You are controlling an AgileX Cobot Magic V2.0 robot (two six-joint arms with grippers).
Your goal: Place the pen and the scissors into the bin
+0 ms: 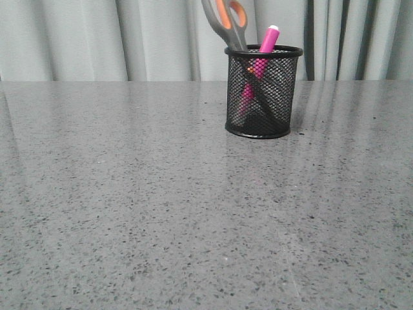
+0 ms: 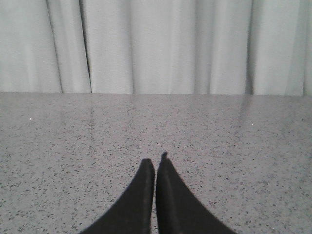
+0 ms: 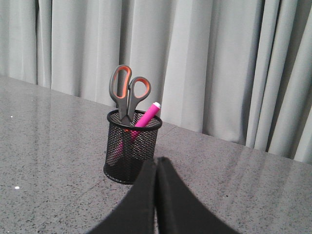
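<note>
black mesh bin (image 1: 262, 92) holds scissors (image 1: 227, 20) and pen (image 1: 264, 46), both leaning. left gripper (image 2: 156, 163) and right gripper (image 3: 156, 163) are clenched, holding nothing. your risk: bumping the top-heavy bin over.

Front view: low, looks level and forward over the table (image 1: 161, 213) to the curtain (image 1: 97, 39); the bin (image 1: 262, 93) stands ahead, right of centre, mid-distance. Right wrist view: low above the table, faces the bin (image 3: 130, 146) obliquely from close by, curtain (image 3: 219, 63) behind. Left wrist view: low, faces only table (image 2: 73, 146) and curtain (image 2: 161, 44). The bin is shared by the front and right wrist views.
</note>
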